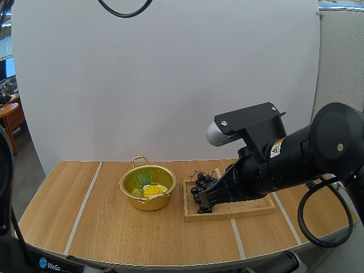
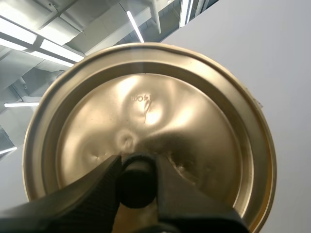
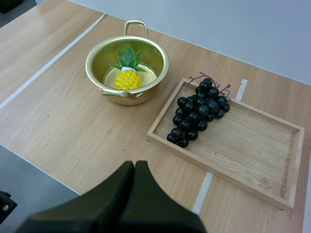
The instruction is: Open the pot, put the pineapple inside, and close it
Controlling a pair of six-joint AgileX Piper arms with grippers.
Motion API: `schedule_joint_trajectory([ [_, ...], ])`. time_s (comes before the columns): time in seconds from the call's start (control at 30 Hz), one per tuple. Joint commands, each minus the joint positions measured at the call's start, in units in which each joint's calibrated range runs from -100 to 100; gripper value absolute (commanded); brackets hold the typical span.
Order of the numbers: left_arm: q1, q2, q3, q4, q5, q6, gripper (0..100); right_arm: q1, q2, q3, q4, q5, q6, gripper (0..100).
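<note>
The gold pot (image 1: 127, 181) stands open on the table with the yellow pineapple (image 1: 152, 190) lying inside it. From the right wrist view the pot (image 3: 89, 65) and the pineapple (image 3: 128, 78) lie ahead of my right gripper (image 3: 134, 167), whose fingers rest together as one dark wedge. In the high view my right gripper (image 1: 206, 199) hovers over the wooden tray's near left end. My left gripper (image 2: 137, 167) is shut on the black knob (image 2: 137, 183) of the gold lid (image 2: 160, 116), holding the lid up in the air.
A wooden tray (image 1: 250, 207) sits right of the pot and holds a bunch of dark grapes (image 1: 202, 183) at its left end. The right wrist view shows the same tray (image 3: 252, 145) and grapes (image 3: 198, 114). Bare tabletop lies left of the pot.
</note>
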Motion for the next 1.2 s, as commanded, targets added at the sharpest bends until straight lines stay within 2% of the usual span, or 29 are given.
schedule_joint_trajectory([
  [0.0, -0.11, -0.29, -0.48, 0.26, -1.79, -0.59, 0, -0.28, -0.7, 0.13, 0.16, 0.0, -0.49, 0],
  [0.37, -0.11, -0.17, -0.48, -0.84, -2.01, -0.59, 0, -0.28, -0.7, 0.13, 0.16, 0.0, -0.49, 0],
  [0.8, -0.11, 0.32, -0.02, -1.16, 29.94, -0.59, 0, -0.28, -0.7, 0.13, 0.16, 0.0, -0.59, 0],
  [1.17, -0.11, 4.49, 0.44, -4.45, 30.68, 0.52, 0, -0.28, -0.7, 0.13, 0.16, 0.0, -0.59, 0],
])
